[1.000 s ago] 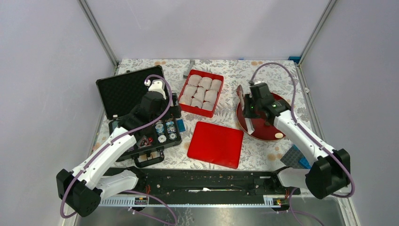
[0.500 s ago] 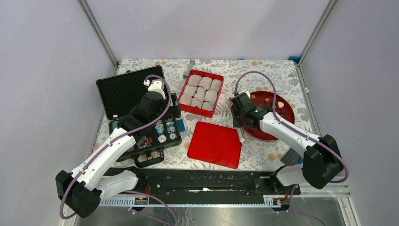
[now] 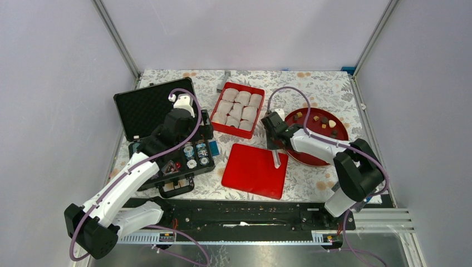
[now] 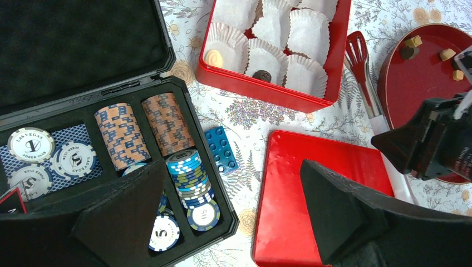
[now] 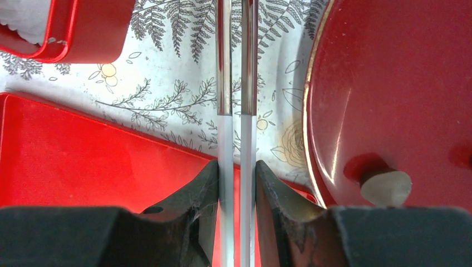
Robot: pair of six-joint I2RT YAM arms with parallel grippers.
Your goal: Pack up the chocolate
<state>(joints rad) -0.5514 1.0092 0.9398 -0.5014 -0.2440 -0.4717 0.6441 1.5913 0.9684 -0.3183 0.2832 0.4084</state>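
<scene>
Chocolate point(image 3: 324, 119) sits loose on the red plate point(image 3: 311, 151) toward the right edge of the worktop, a handful of dark and pale lumps scattered over its far half. Two more pieces are already in paper cups point(image 4: 303, 75) in the red box point(image 4: 267, 94) near the far edge, along the side facing the left arm.

The right tool point(image 5: 236, 167) is closed on the white handle of the tongs point(image 5: 224, 67), fingers pressed against both arms. The tongs run near-to-far just outside the plate's left rim, tips toward the far edge — so the chocolate lies off to their right, across that rim. By my reading, the next move is to let go of the tongs on the red lid.

The right arm is clearly the nearer one. The left tool point(image 4: 232, 164) hangs wide open and holding nothing, between the black case point(image 4: 83, 55) by the left edge and the red lid point(image 3: 253, 169).
</scene>
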